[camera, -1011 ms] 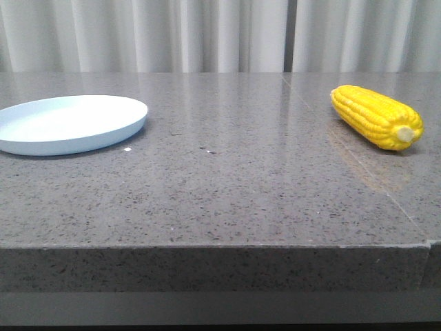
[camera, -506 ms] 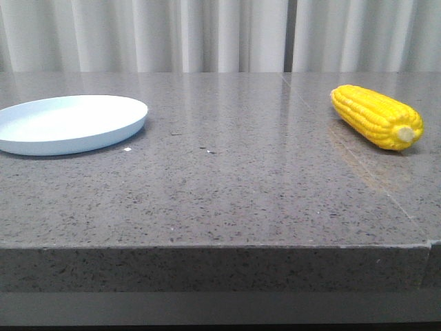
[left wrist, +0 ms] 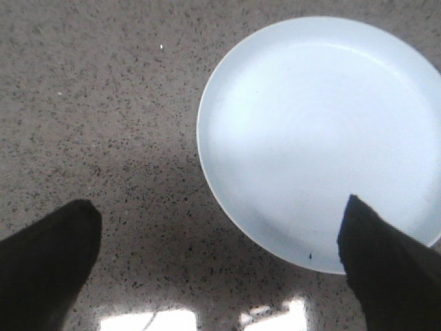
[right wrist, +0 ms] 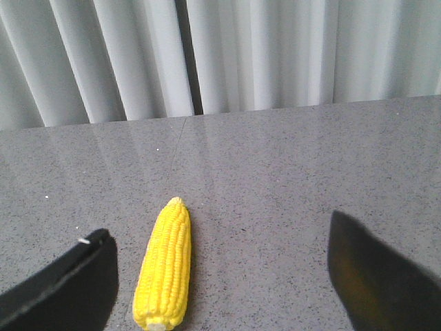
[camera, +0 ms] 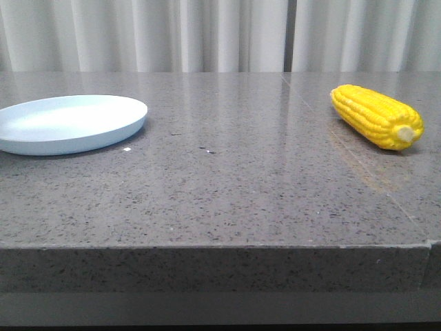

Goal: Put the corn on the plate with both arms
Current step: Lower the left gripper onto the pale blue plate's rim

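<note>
Your corn lies on the table's right side, well apart from the plate at left; left gripper and right gripper both spread wide, holding nothing

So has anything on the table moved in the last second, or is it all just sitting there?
Nothing visibly changed. In the front view the corn lies on the right of the table and the plate sits empty on the left, both just as before. No claw has taken hold of anything.
</note>
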